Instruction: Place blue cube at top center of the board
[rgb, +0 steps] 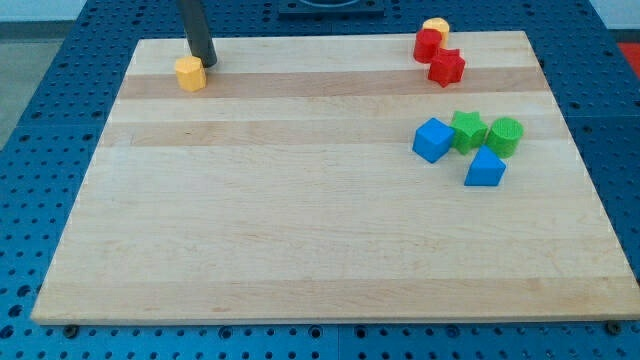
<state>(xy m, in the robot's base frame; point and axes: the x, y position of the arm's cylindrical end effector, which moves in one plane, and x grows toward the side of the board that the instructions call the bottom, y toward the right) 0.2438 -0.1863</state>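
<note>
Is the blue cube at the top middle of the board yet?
Not yet. The blue cube sits at the view's right, touching the green star; my tip is far left.

Dark rod upright at view's top left; my tip (208, 62) down at surface level.

The upper part of my rod (195, 25) runs off the view's top edge. A red block (428, 44) partly hides the yellow block (436, 26) behind it, so I cannot tell that one's shape.

Blue cube (433, 140) left side open; green star (468, 131) touching right.
</note>
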